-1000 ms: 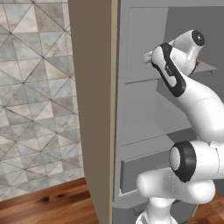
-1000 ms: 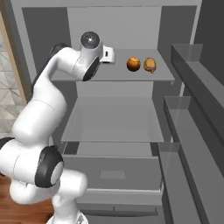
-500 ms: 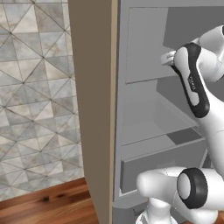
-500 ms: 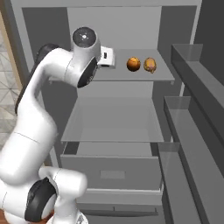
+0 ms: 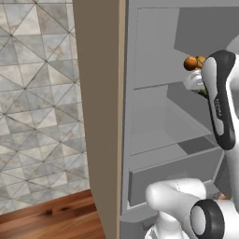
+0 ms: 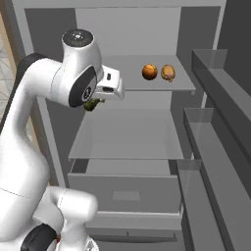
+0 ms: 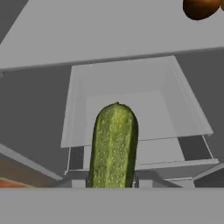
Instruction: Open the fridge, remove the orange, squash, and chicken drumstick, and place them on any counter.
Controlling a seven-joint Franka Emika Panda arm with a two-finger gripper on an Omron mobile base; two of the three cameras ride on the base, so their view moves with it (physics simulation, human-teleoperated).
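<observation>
The fridge (image 6: 127,29) stands open in front of me. My gripper (image 6: 94,103) is shut on the squash (image 6: 91,105), a slim dark green piece hanging just below the hand, in front of the upper shelf's left end. In the hand view the squash (image 7: 114,144) rises between my fingers, over the fridge's lower shelf and drawer. The orange (image 6: 149,72) and the golden-brown chicken drumstick (image 6: 168,72) lie side by side on the upper shelf, right of my hand. From the left base view the orange (image 5: 189,63) shows beside my forearm. The counter is out of view.
Door bins (image 6: 215,63) line the open fridge door on the right. A grey drawer (image 6: 127,191) juts out at the bottom. A beige side panel (image 5: 98,116) borders the fridge on the left, with a tiled wall (image 5: 37,93) and wood floor (image 5: 46,219) beyond.
My hand has drawn back from the upper shelf and dropped lower, carrying the squash with it. The orange and drumstick have not moved.
</observation>
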